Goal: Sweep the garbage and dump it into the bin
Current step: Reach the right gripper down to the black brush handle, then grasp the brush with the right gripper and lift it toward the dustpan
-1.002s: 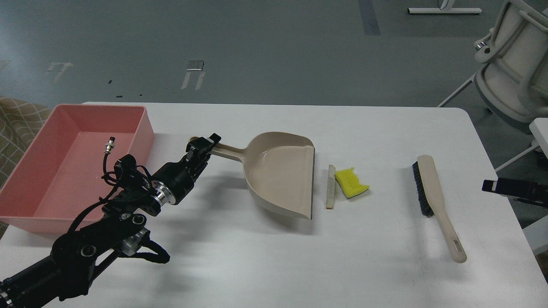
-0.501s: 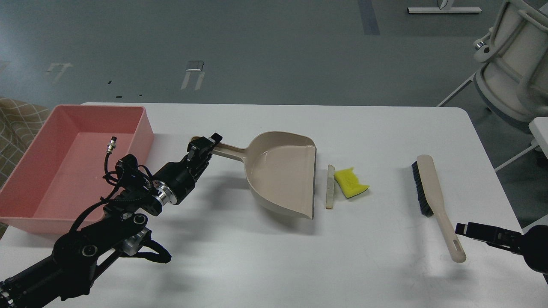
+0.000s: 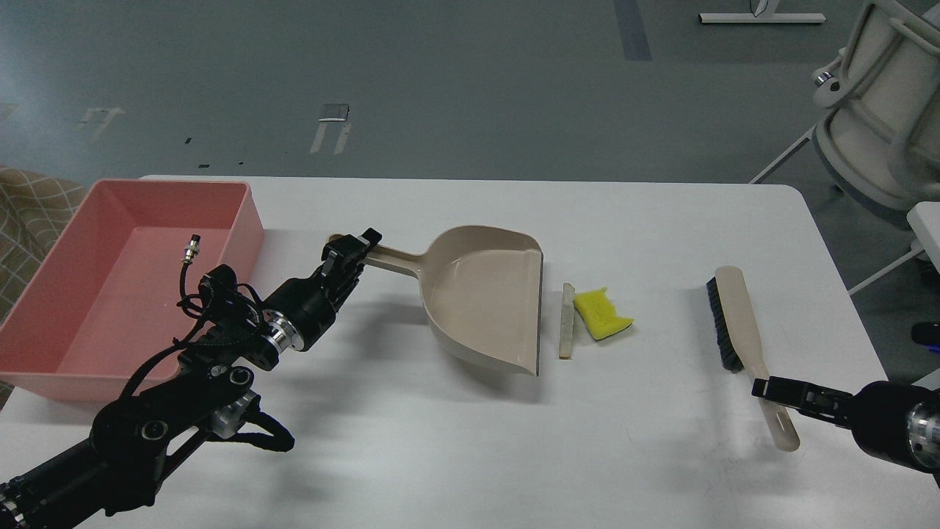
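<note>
The yellow sponge [image 3: 602, 313] and the thin white slice [image 3: 566, 320] lie side by side on the white table, just right of the mouth of the beige dustpan [image 3: 485, 294]. My left gripper [image 3: 351, 251] is shut on the end of the dustpan's handle. The pink bin [image 3: 110, 294] stands at the table's left edge, behind my left arm, and looks empty. A beige brush [image 3: 738, 323] with black bristles lies to the right. My right gripper [image 3: 767, 387] is over the brush's handle; its fingers are dark and cannot be told apart.
The white table [image 3: 470, 441] ends close to the right of the brush. A white chair-like frame [image 3: 881, 110] stands off the far right corner. A patterned cloth [image 3: 29, 213] shows left of the bin.
My right gripper has come in from the right edge, moving down and left to the brush's handle. The dustpan shifted very slightly; the left arm is nearly still.
</note>
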Controlling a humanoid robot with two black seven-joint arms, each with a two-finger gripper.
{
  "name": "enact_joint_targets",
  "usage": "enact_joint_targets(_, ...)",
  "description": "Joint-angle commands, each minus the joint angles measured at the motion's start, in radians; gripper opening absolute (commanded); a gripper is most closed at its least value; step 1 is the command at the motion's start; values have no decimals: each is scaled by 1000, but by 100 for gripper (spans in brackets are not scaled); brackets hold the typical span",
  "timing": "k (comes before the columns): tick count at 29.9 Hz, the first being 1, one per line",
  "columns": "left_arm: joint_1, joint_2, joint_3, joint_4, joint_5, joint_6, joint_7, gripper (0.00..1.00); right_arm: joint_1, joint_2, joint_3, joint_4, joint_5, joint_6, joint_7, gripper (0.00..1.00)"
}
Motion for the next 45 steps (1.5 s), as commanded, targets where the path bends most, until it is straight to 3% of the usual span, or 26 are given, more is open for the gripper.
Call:
enact_joint_targets(1,0,-1,0,0,0,0,2,0,0,8,-1,1,-20,2,-2,62)
enact_joint_targets(6,-1,-1,-2,-1,0,0,2,0,1,9,-1,-1,-19,8,-2,51)
enact_joint_targets(13,0,-2,0,-1,0,-2,2,0,1,23,-1,-4,-20,8,-2,50)
enact_joint_targets(17,-1,-1,0,-1,0,-2,0,0,3,35,-1,-19,-22,8,-4,42)
enact_joint_targets(24,-1,-1,-2,-1,-3,-2,0,0,3,49,0,-27,-22,8,-4,41)
enact_joint_targets(29,-1,-1,0,-1,-5,-3,0,0,3,49,0,-27,-19,8,-4,28)
enact_joint_targets(35,2,-1,-2,-1,-5,-3,-1,0,4,51,2,-27,-17,8,-4,0)
enact_joint_targets(45,9,-1,0,0,-5,-2,-1,0,4,58,20,-15,-14,11,4,0)
